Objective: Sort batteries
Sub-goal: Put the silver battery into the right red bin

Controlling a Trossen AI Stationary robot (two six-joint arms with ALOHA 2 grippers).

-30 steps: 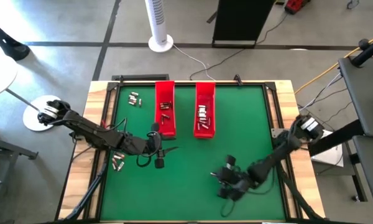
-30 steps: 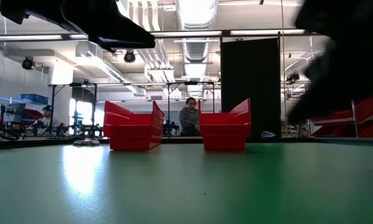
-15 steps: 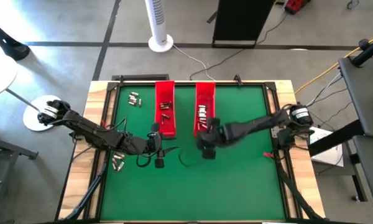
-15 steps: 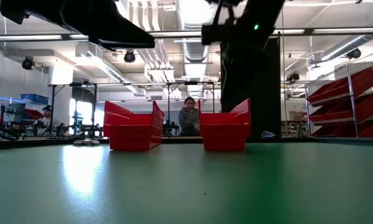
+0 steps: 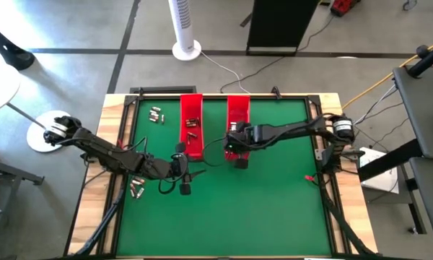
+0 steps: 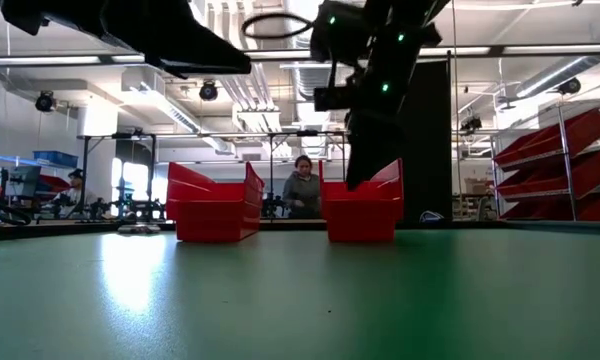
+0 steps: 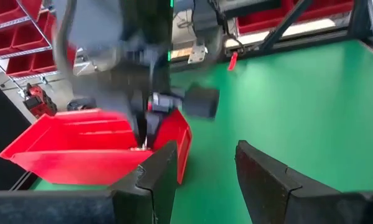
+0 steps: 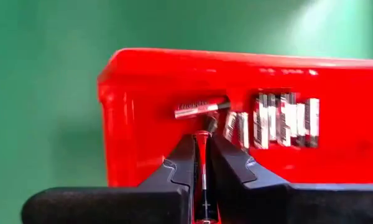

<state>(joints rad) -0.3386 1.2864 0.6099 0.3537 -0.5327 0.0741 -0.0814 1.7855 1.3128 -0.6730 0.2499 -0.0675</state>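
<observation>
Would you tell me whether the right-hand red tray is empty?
Not empty: the right red tray holds several batteries, seen past the right gripper.

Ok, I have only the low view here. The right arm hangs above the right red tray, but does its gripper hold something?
Observer: Yes. The right gripper is shut on one battery; its wrist view shows it.
Operator: Is that tray empty?
Observer: No, a row of batteries lies inside the right tray.
Operator: And are there loose ones on the mat?
Observer: Yes, two groups, both left of the left tray: a far group and a near group.
</observation>
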